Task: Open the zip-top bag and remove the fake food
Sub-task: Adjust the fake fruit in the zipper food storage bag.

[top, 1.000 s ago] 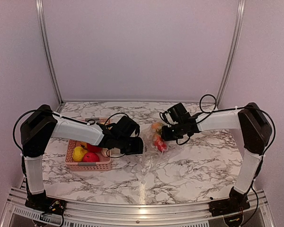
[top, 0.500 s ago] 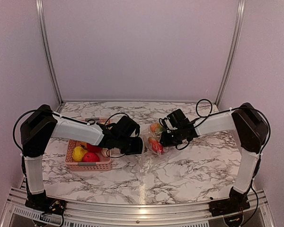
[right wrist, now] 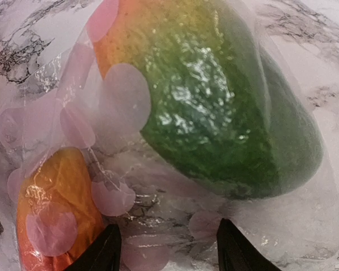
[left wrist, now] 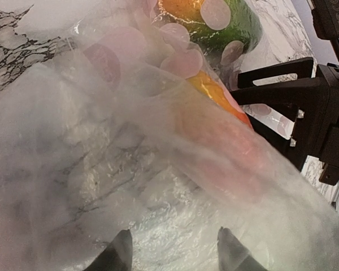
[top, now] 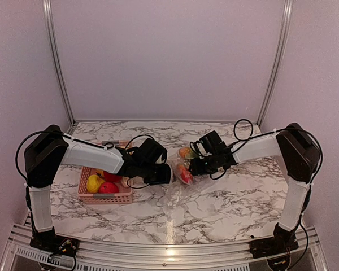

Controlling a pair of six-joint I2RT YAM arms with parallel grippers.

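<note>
The zip-top bag [top: 177, 187] lies crumpled at the table's middle between both grippers. It is clear film with pink dots. Inside is fake food: a green-and-orange fruit [right wrist: 214, 107] and an orange-and-red piece [right wrist: 48, 214]. My left gripper [top: 165, 174] is at the bag's left side. In the left wrist view its jaws [left wrist: 175, 251] stand apart over crinkly film [left wrist: 101, 169]. My right gripper [top: 196, 165] is at the bag's right side, jaws [right wrist: 170, 251] apart, with film and the green fruit just ahead of them.
A pink perforated basket [top: 104, 199] stands left of the left gripper and holds a yellow fruit [top: 94, 183] and a red fruit [top: 108, 188]. Metal frame posts rise at the back corners. The right gripper's black body [left wrist: 313, 113] shows behind the bag.
My right gripper has moved left and down against the bag and its jaws have spread. The food in the bag shifted slightly left. The left jaws widened a little.
</note>
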